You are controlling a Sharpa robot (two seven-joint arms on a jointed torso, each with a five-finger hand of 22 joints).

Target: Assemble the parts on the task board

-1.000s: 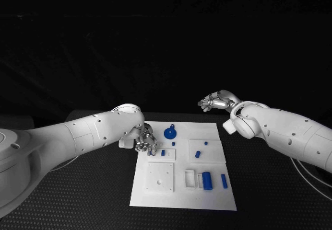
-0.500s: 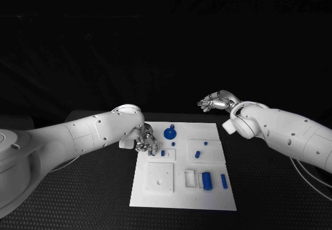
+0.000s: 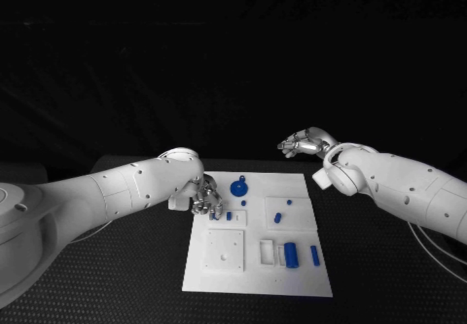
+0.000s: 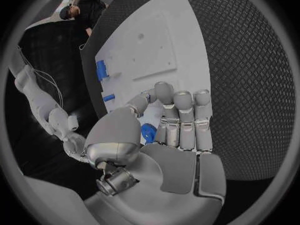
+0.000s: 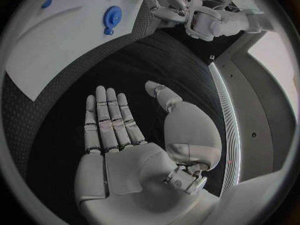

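The white task board (image 3: 258,270) lies in the middle of the table. My left hand (image 3: 204,198) hangs over its left edge, fingers pointing down beside a small blue peg (image 3: 214,216). In the left wrist view the fingers (image 4: 184,117) are bent and close together, and a blue piece (image 4: 148,133) shows in the gap by the thumb; I cannot tell whether it is gripped. A blue gear (image 3: 239,187), another peg (image 3: 229,215) and a blue cylinder (image 3: 291,254) are on the board. My right hand (image 3: 306,143) is raised behind the board's far right corner, palm (image 5: 125,135) flat and empty.
More blue pieces (image 3: 277,217) (image 3: 315,254) lie on the board's right half. A white square block (image 3: 225,249) with holes sits on its left half. Black ribbed table (image 3: 117,283) surrounds the board on all sides.
My left hand has shifted very slightly to the right over the board's left edge. The right arm has not moved.
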